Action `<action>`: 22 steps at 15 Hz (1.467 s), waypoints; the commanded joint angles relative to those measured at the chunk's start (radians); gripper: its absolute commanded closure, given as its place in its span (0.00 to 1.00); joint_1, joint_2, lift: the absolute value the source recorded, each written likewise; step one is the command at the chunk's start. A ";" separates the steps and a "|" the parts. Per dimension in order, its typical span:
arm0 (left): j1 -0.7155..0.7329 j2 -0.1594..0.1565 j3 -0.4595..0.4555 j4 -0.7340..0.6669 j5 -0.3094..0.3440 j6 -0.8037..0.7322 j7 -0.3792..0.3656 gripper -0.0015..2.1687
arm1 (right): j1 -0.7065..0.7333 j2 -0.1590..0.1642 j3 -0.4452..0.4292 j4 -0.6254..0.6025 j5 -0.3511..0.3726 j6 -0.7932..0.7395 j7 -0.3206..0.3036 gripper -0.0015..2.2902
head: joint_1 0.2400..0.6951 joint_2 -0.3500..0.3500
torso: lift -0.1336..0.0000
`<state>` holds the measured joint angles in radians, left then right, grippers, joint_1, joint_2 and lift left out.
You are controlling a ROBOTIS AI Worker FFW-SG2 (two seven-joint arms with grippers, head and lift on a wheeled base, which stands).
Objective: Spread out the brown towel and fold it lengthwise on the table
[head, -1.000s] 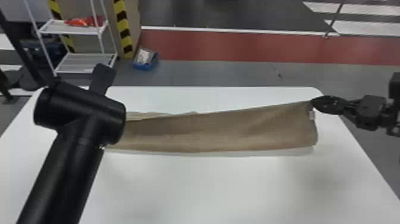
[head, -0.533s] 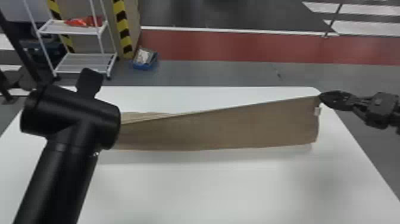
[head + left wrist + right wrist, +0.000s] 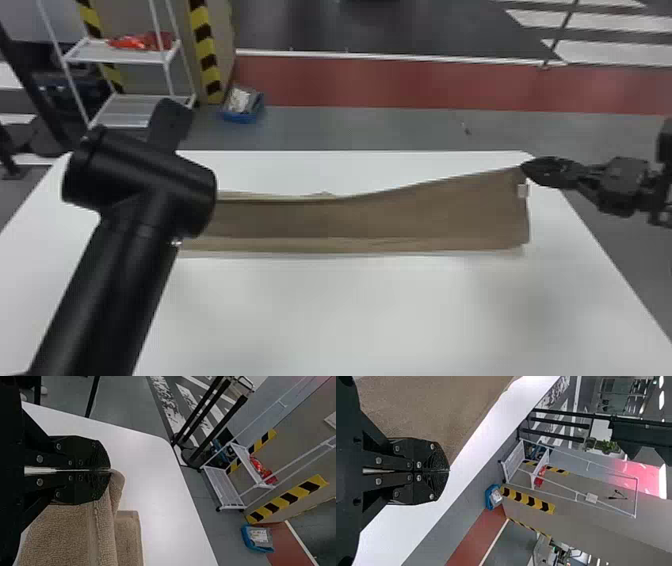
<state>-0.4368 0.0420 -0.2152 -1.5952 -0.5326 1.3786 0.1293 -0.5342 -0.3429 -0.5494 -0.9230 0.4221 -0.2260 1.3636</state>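
Left arm (image 3: 117, 240) edged inward; left claw (image 3: 111, 470) and sideways-pointing right claw (image 3: 522, 166) pinch the brown towel (image 3: 425, 215).

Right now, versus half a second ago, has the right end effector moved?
Yes, the right end effector has shifted toward the robot's left, judged against the table's far right corner.

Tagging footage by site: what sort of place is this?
Probably an industrial workspace or robot lab: yellow-and-black striped edging on a box-like block, a white wire rack, and a red strip along the grey floor.
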 commanded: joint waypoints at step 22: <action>0.116 0.004 0.022 0.101 -0.003 -0.318 0.079 0.01 | 0.106 0.053 -0.018 -0.016 -0.088 -0.063 -0.248 0.02 | 1.00 0.42 | 0.07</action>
<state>-0.3495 0.0442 -0.2029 -1.4490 -0.5312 1.0594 0.2116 -0.4886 -0.2952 -0.5612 -0.8504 0.3749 -0.3400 1.1146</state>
